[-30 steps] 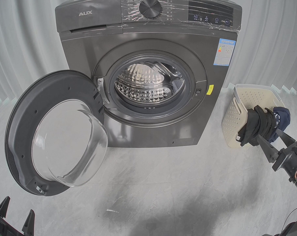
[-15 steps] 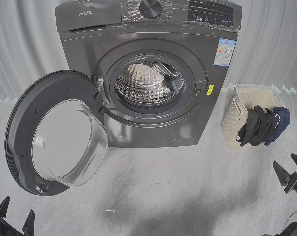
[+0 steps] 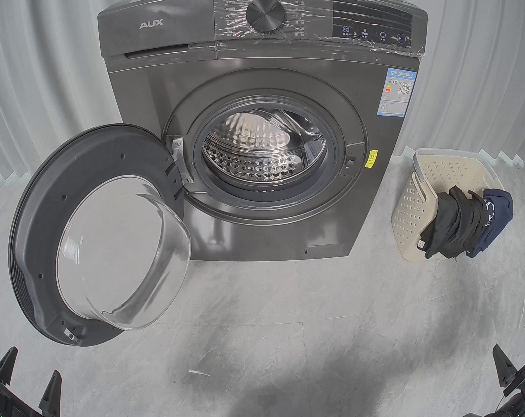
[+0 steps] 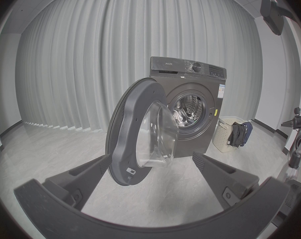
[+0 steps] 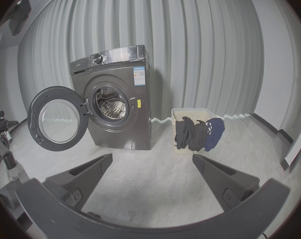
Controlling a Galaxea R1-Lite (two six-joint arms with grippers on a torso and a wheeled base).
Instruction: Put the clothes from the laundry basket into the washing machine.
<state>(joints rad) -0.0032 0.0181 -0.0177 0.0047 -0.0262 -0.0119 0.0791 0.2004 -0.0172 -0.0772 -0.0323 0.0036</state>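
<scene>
Grey floor [image 3: 274,331] is stretching out in front of a white curtain [image 3: 42,88]. The washing machine [image 3: 262,47] is standing on it, with its round door [image 3: 94,233] hanging wide open on the robot's left side. The drum [image 3: 256,146] inside is showing only shiny metal, so no clothes are sitting in there yet.

The laundry basket [image 3: 447,166] is standing on the floor just beside the machine, on the robot's right. The clothes [image 3: 465,221] are hanging over its front rim: some black ones and a dark blue one next to them.

The right gripper [image 3: 514,348] is drawing back low down, well apart from the basket. Its fingers are spreading wide with nothing between them. The left gripper [image 3: 32,366] is waiting low on the other side, near the door, also spreading wide and holding nothing.

So I am thinking the job is only just starting. All the clothes are needing a lift from the basket into the drum.
</scene>
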